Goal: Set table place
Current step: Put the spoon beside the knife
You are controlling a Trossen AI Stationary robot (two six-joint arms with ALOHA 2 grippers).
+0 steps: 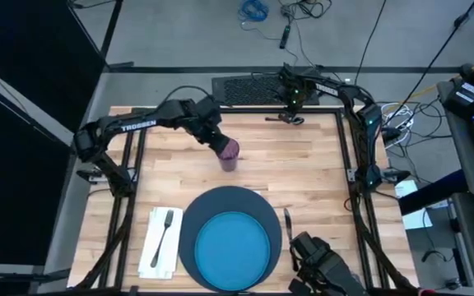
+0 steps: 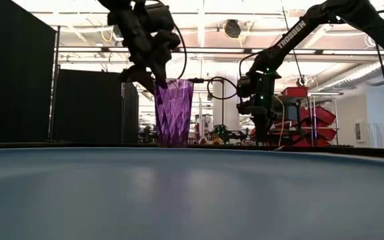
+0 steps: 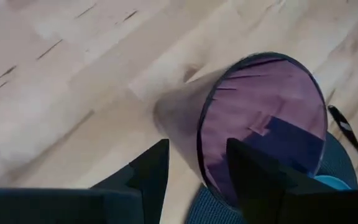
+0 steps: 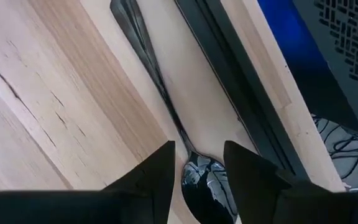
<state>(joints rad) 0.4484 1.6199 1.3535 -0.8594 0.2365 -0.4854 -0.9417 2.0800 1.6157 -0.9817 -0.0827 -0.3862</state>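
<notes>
The purple cup (image 1: 230,154) stands upright on the table (image 1: 303,173), just beyond the navy mat (image 1: 194,215), which carries the blue plate (image 1: 233,247). My left gripper (image 3: 197,144) is open over the cup's rim (image 3: 201,155), with one finger inside the cup, one outside, and a gap on each side of the wall. The spoon (image 1: 286,120) lies flat by the far edge. My right gripper (image 4: 199,146) hangs low over it, open, its fingers on either side of the spoon's bowl (image 4: 207,183). A fork (image 1: 164,232) lies on the white napkin (image 1: 156,247), and a knife (image 1: 287,220) lies right of the mat.
A black perforated panel (image 1: 245,89) and cables lie just past the table's far edge. A dark device (image 1: 323,267) sits at the near right corner. Bare wood (image 1: 319,177) stretches between the cup and the right frame rail.
</notes>
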